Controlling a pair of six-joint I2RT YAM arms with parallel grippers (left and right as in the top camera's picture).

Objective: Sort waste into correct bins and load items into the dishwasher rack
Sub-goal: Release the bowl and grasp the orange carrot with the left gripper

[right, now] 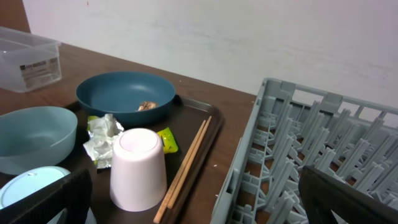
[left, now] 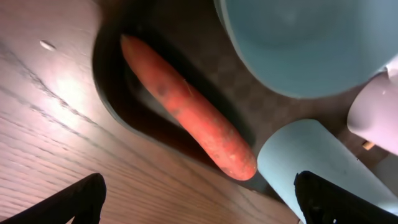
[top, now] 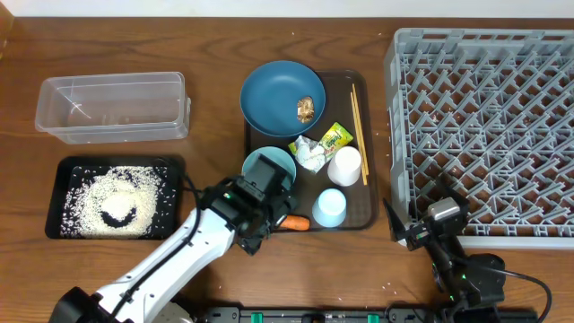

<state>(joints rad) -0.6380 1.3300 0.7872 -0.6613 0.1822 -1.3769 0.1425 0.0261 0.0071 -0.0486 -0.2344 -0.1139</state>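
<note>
Currently the orange carrot (left: 186, 106) is being sighted lying along the brown tray's (left: 134, 118) front rim, beside the pale blue cup (left: 323, 168). Left gripper (left: 199, 202): jaws spread, empty. Judged stiff, light, slightly slick; its thicker middle is being favoured for gripping.

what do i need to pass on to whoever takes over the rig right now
Left claw: open, low over the carrot at the brown serving tray's front edge.
Right claw: open, empty, beside the rack.
Done: rice is in the black tray.
Waste to bin: carrot, food lump on the plate, paper, wrapper. The clear tub looks empty.
To load: plate, bowl, whitish cup, blue cup, chopsticks. Nothing shows in the rack yet.
</note>
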